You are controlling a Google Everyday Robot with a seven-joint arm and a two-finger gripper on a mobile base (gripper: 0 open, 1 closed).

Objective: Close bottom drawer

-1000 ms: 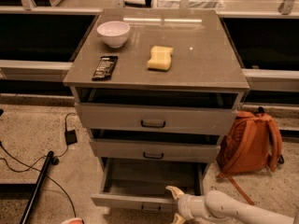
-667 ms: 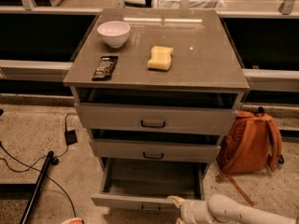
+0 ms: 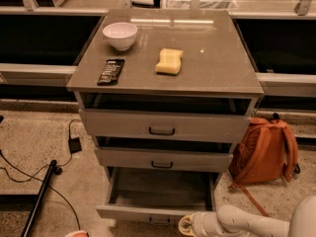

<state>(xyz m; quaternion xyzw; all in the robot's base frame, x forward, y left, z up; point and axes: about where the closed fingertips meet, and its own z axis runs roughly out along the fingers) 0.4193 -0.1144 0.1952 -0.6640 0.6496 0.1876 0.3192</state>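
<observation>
The bottom drawer (image 3: 158,194) of the grey cabinet is pulled well out, a shallow grey tray with a low front panel (image 3: 148,214) and a small dark handle at the lower edge of the view. My gripper (image 3: 188,226) is at the bottom of the view, just in front of the drawer's front panel, right of the handle. The white arm runs off to the lower right. The middle drawer (image 3: 163,158) and top drawer (image 3: 163,126) also stand slightly out.
On the cabinet top (image 3: 217,63) lie a white bowl (image 3: 120,35), a yellow sponge (image 3: 169,61) and a dark snack bar (image 3: 110,71). An orange backpack (image 3: 264,152) leans right of the cabinet. Black cables (image 3: 29,177) and a charger (image 3: 75,144) lie on the floor at left.
My gripper has moved down and a little right, from just above the drawer's front edge to in front of its panel. The drawer has not visibly moved.
</observation>
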